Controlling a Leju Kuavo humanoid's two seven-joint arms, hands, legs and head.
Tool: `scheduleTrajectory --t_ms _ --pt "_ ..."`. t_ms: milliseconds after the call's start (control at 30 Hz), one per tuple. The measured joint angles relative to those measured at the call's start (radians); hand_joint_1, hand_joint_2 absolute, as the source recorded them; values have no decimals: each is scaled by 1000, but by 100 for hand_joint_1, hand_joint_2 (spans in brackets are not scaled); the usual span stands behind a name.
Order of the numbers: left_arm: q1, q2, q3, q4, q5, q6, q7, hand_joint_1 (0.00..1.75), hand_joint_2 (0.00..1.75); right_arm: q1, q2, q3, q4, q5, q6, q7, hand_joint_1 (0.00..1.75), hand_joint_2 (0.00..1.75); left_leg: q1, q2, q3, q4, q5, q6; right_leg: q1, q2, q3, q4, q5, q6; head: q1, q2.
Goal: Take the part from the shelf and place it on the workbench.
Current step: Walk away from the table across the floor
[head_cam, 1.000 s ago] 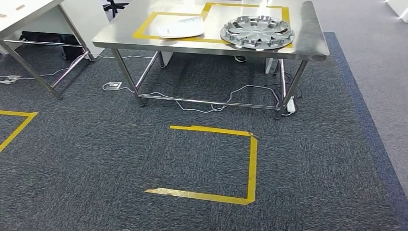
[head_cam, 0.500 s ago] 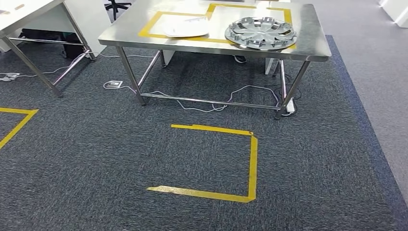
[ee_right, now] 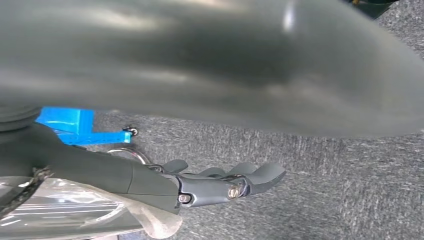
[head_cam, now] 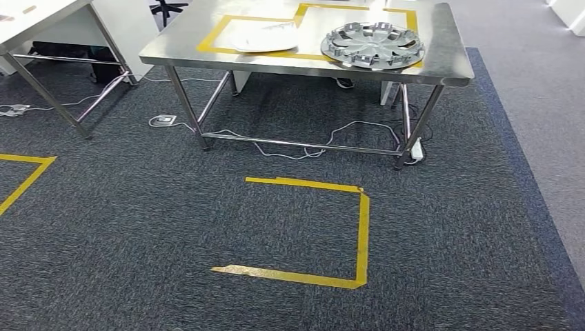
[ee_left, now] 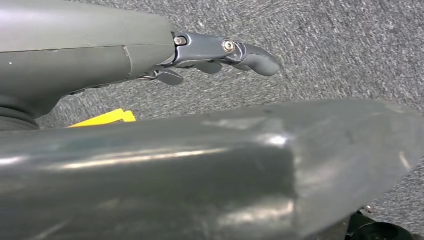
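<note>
The steel workbench point(head_cam: 448, 65) stands ahead in the head view. Two parts lie on it inside yellow tape outlines: a silver wheel cover point(head_cam: 372, 45) and, to its left, a flat white part point(head_cam: 265, 40). My left hand point(ee_left: 220, 52) hangs over the carpet, fingers stretched out and apart from the thumb, with nothing in it. My right hand point(ee_right: 225, 185) hangs the same way, and only carpet shows between its fingers and thumb. Something shiny, clear plastic wrap point(ee_right: 75, 215), shows at the right hand's back; I cannot tell whether they touch.
A yellow tape square point(head_cam: 345, 227) marks the carpet in front of the workbench. Cables and a power strip point(head_cam: 416, 152) lie under the bench. A second table point(head_cam: 41, 21) stands at the far left. A blue frame with a caster point(ee_right: 75, 125) is near my right hand.
The whole picture has shifted slightly upward, so the camera has moved. The parts on the workbench have stayed where they were.
</note>
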Motion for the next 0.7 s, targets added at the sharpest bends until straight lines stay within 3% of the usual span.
scheduleTrajectory --t_ms 400,567,633,700 --pt "0 3 0 0 19 0 -9 0 0 -11 0 -17 12 53 11 -28 0 0 -5 0 -6 4 2 1 -5 0 -1 2 5 5 0 0" --pt "2 9 0 0 6 0 -8 0 0 -17 0 -24 18 67 15 -41 0 0 -5 -2 -12 5 8 14 -6 -4 -1 0 10 15 0 0" --pt "2 10 0 0 1 0 -6 0 0 -22 0 -28 20 71 16 -44 0 0 1 -5 -15 -4 19 23 -6 -2 -16 26 -17 20 1 0" --pt "3 11 0 0 -4 0 -4 0 0 -30 0 -33 24 73 16 -46 0 0 4 -10 -25 -9 29 30 -7 5 -64 132 -91 24 4 0"
